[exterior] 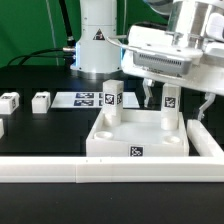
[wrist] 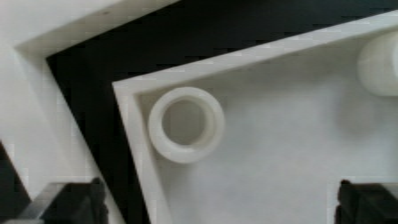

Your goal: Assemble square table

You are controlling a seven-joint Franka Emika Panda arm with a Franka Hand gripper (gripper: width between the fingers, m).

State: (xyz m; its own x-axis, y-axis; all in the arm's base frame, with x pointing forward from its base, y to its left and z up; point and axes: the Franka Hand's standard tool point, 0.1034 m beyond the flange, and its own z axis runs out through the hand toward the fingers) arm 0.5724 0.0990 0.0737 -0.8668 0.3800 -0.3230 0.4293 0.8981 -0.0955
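Bench black, with the white rail along its near edge. Square table lies rim-up just behind the rail, right of centre in the exterior view.

End effector hangs over the slab's far corner on the exterior view's right. It is spread wide and pinching nothing. In the wrist view the fingertips sit at opposite edges with the slab, its rim and a strip of black bench between them.

The right upright leg stands beyond the fingers. The left upright leg stands at the other far corner. Long axis is vertical on both, and both look seated.

Key relation: the remaining loose legs sit on the bench toward the exterior view's left, beyond the marker board and well apart from the end effector. They are too small to read the long axis.

Likely next step is to lift clear of the right leg, then traverse that way.

An empty corner socket shows in the wrist view, just inside the rim.
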